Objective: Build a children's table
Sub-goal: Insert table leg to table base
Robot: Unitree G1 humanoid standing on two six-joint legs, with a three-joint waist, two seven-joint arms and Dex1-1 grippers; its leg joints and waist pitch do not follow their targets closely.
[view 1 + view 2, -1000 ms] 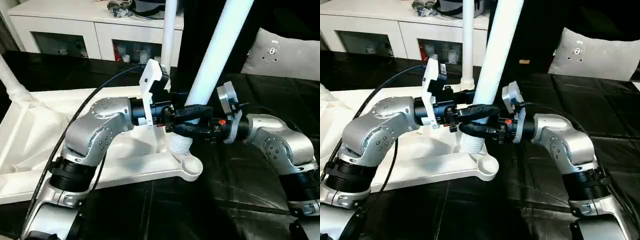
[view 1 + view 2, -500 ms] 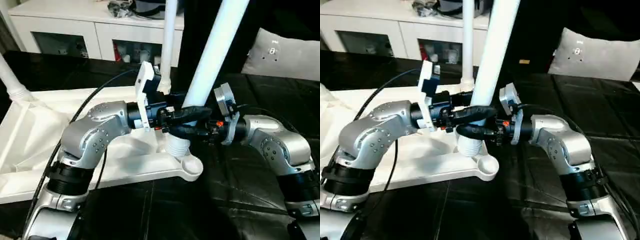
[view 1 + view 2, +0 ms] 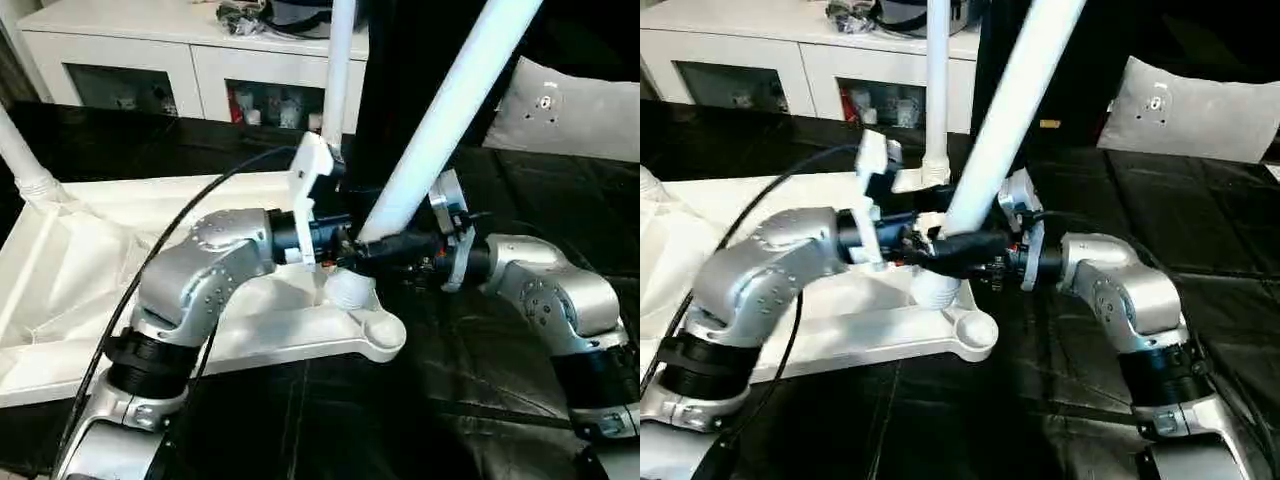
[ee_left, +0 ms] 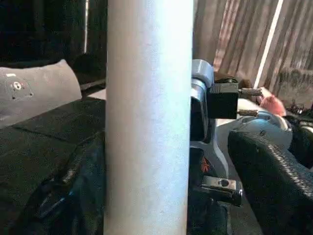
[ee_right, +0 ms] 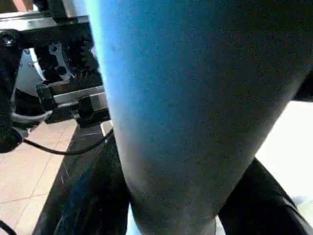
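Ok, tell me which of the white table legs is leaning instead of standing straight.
The near leg, held low down by the right gripper, tilts toward the cushion side. The leg behind it stands upright in the far corner, and the leg at the left edge leans only slightly.

Crowded at my near corner socket

The tilted leg point(image 3: 440, 120) fills the gap between my left gripper point(image 3: 335, 245) and right gripper point(image 3: 385, 248); a second leg point(image 3: 338, 60) stands just behind (upright). Bare black surface point(image 3: 470, 390) lies open on my right.
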